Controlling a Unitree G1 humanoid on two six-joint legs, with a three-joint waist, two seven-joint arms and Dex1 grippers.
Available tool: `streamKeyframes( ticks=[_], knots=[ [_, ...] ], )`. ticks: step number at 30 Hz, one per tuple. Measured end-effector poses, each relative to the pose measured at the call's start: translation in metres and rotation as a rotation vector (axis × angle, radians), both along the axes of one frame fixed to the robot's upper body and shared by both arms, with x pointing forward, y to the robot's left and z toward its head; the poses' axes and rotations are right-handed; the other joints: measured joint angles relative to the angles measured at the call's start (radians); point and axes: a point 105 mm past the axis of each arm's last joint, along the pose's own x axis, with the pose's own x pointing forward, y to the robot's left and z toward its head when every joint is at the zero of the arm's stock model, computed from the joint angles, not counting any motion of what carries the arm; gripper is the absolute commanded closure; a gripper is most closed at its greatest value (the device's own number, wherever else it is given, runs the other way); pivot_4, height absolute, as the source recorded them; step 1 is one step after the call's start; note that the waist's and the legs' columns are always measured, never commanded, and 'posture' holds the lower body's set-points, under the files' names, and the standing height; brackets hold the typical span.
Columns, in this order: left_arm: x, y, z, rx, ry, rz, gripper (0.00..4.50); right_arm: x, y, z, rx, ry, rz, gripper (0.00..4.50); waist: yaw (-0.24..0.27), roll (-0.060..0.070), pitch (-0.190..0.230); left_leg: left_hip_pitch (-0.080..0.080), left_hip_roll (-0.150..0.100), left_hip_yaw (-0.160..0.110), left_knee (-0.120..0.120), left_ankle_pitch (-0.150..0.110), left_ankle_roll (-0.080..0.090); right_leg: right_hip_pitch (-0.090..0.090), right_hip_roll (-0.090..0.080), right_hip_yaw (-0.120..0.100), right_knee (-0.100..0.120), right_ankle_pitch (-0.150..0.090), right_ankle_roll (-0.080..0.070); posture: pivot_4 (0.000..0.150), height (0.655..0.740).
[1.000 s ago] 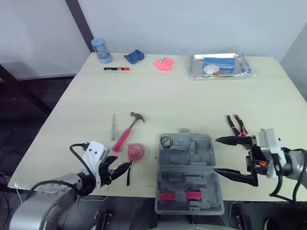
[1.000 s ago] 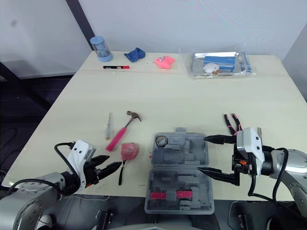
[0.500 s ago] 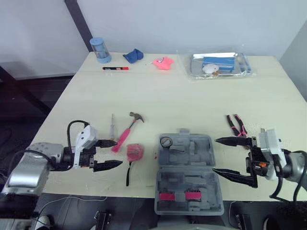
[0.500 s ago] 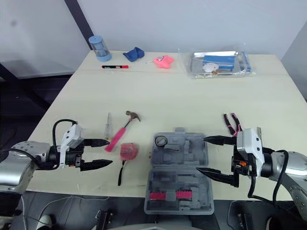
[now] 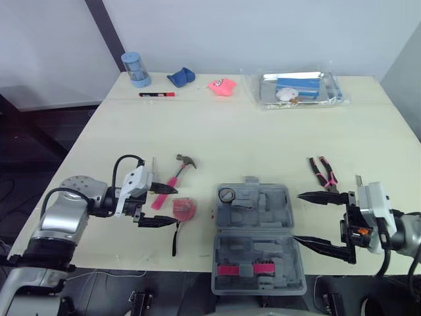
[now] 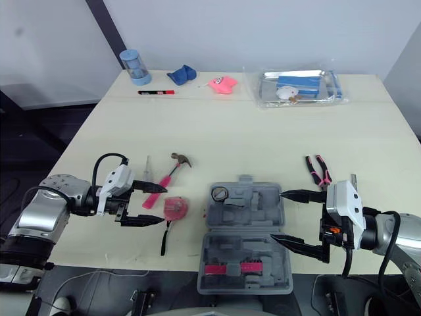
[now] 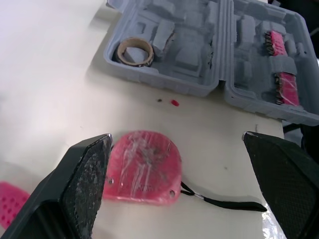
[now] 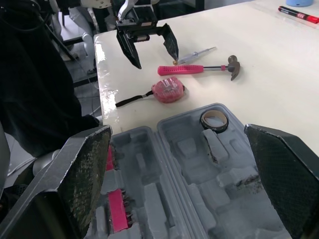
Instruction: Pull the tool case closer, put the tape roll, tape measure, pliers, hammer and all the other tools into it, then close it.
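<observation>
The grey tool case (image 5: pixel 260 237) lies open at the table's front edge, with the tape roll (image 5: pixel 228 194) in a pocket of its far half. A pink tape measure (image 5: pixel 185 208) lies left of the case, its black strap trailing toward the front. My left gripper (image 5: pixel 172 206) is open just left of the tape measure, which lies between its fingers in the left wrist view (image 7: pixel 142 167). The pink-handled hammer (image 5: pixel 172 180) and a thin screwdriver (image 8: pixel 194 53) lie just beyond. Pink pliers (image 5: pixel 323 171) lie right of the case. My right gripper (image 5: pixel 296 217) is open at the case's right side.
At the table's far side stand a blue cylinder (image 5: pixel 135 69), a blue cloth (image 5: pixel 181 77), a pink object (image 5: pixel 222 87), a red-and-black marker (image 5: pixel 156 95) and a clear bag over a tray (image 5: pixel 299 90). The case's near half overhangs the front edge.
My left gripper has opened and moved a little away from the front edge, still beside the tape measure. The right gripper has barely shifted.
</observation>
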Motion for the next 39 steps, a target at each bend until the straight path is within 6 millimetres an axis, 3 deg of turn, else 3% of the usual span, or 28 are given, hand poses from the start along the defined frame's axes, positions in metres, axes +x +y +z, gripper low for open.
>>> streamKeyframes(
  ticks=[9, 27, 28, 29, 31, 39],
  knots=[
    [0.009, 0.007, -0.015, 0.061, -0.037, -0.037, 0.01, 0.000, 0.001, 0.001, -0.004, -0.006, 0.007, 0.00, -0.010, 0.000, 0.000, 0.000, 0.000, 0.000, 0.001, 0.000, 0.000, 0.000, 0.000, 0.000, 0.001, 0.000, 0.000, 0.150, 0.7400],
    [0.021, -0.002, -0.053, 0.179, -0.110, -0.136, 0.01, 0.003, 0.001, 0.003, -0.017, -0.014, 0.003, 0.00, -0.014, 0.000, 0.000, 0.000, -0.001, 0.000, 0.001, 0.001, -0.001, 0.000, 0.000, -0.001, 0.002, 0.000, 0.000, 0.150, 0.7400],
    [0.022, -0.001, -0.053, 0.183, -0.117, -0.139, 0.52, 0.003, 0.001, 0.003, -0.017, -0.014, 0.003, 0.00, -0.014, 0.000, 0.000, 0.000, -0.001, -0.001, 0.001, 0.001, -0.001, 0.000, 0.000, -0.001, 0.002, 0.000, 0.000, 0.150, 0.7400],
    [0.023, -0.001, -0.053, 0.189, -0.127, -0.140, 0.61, 0.003, 0.001, 0.003, -0.017, -0.014, 0.002, 0.00, -0.014, 0.000, 0.000, 0.000, -0.001, -0.001, 0.002, 0.001, -0.001, 0.000, 0.000, -0.001, 0.002, 0.000, 0.000, 0.150, 0.7400],
    [0.024, 0.000, -0.053, 0.198, -0.143, -0.144, 1.35, 0.003, 0.001, 0.003, -0.017, -0.015, 0.002, 0.00, -0.014, 0.000, 0.000, 0.000, -0.001, -0.001, 0.002, 0.001, -0.001, 0.000, 0.000, -0.001, 0.002, 0.000, 0.000, 0.150, 0.7400],
    [0.023, 0.002, -0.049, 0.171, -0.170, -0.137, 1.45, 0.012, 0.005, 0.010, 0.018, -0.020, -0.029, 0.00, -0.017, 0.000, 0.000, 0.000, 0.000, -0.001, 0.002, 0.001, -0.001, 0.000, 0.000, -0.001, 0.003, 0.000, 0.000, 0.150, 0.7400]
  ],
)
